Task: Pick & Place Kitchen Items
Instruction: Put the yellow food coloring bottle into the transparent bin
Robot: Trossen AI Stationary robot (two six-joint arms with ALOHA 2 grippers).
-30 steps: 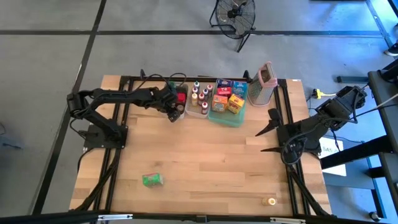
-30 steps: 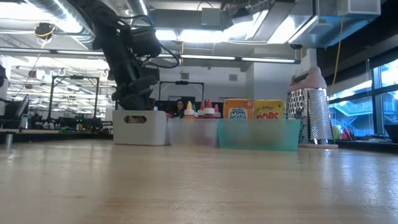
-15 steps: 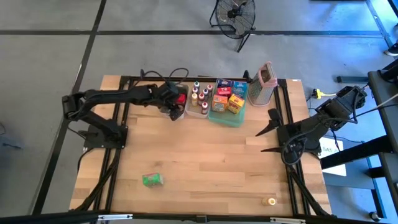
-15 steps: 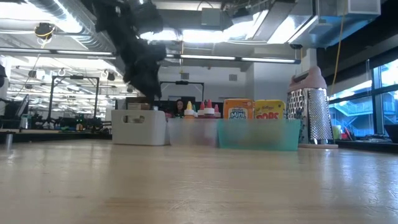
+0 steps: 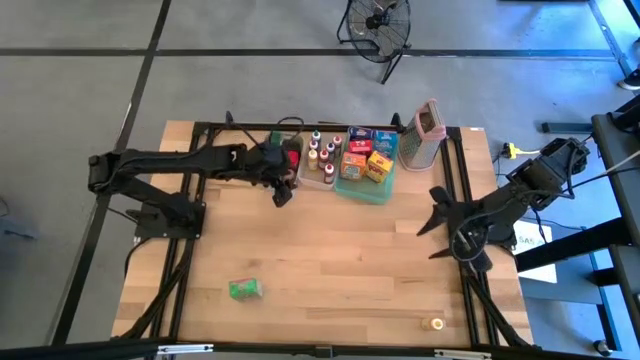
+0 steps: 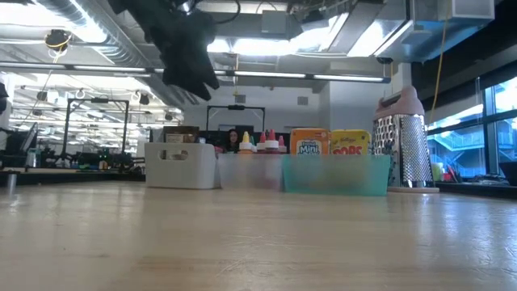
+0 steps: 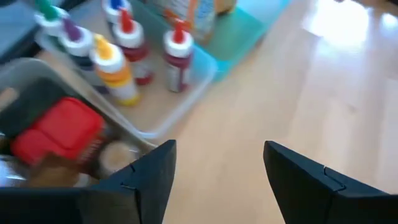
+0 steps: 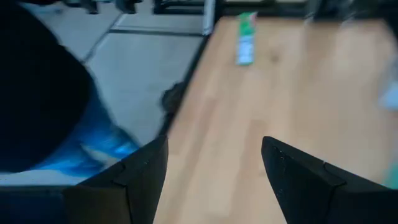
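Item: kitchen goods, sorting under way. We found most stock already binned at the counter's (image 5: 330, 250) far edge: a red box (image 7: 59, 130) in the white tub (image 6: 181, 165), spice bottles (image 7: 124, 53) in the clear tub (image 7: 180, 93) beside it, food boxes (image 5: 365, 158) in the teal tray (image 5: 362, 190). The left pincer (image 5: 280, 193) hung above the counter just beside the white tub, jaws apart, empty. The right pincer (image 5: 432, 222) waited near the counter's right edge, jaws likewise apart, empty. Outstanding: a green packet (image 5: 245, 289) and a small yellow-capped item (image 5: 434, 324), both near the front edge, well apart. We judged a fetch due next, calling for a long reach forward.
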